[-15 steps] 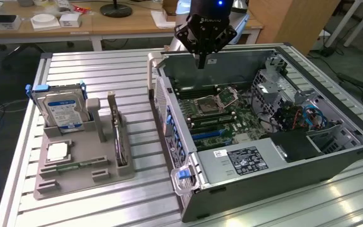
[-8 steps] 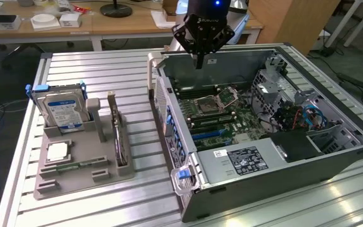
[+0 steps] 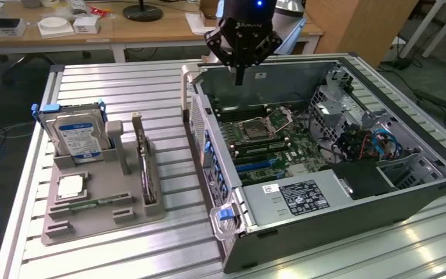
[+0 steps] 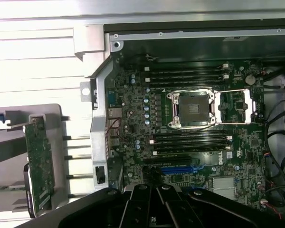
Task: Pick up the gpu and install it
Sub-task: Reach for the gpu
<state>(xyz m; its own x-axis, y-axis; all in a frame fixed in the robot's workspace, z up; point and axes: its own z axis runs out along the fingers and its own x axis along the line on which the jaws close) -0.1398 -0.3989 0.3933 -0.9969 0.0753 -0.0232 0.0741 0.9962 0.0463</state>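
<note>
At the exterior view's left, one tray (image 3: 91, 221) carries one hard drive (image 3: 76, 135) and one gpu (image 3: 143, 157), upright on edge. Rightward, one open computer case (image 3: 394, 203); above its far end hangs the claw (image 3: 239, 78), pinched closed, empty.

gpu (image 3: 144, 164), thin green card with dark face, upright on its long edge, slotted in grey tray (image 3: 91, 224), nine o'clock of open case (image 3: 347, 209)
</note>
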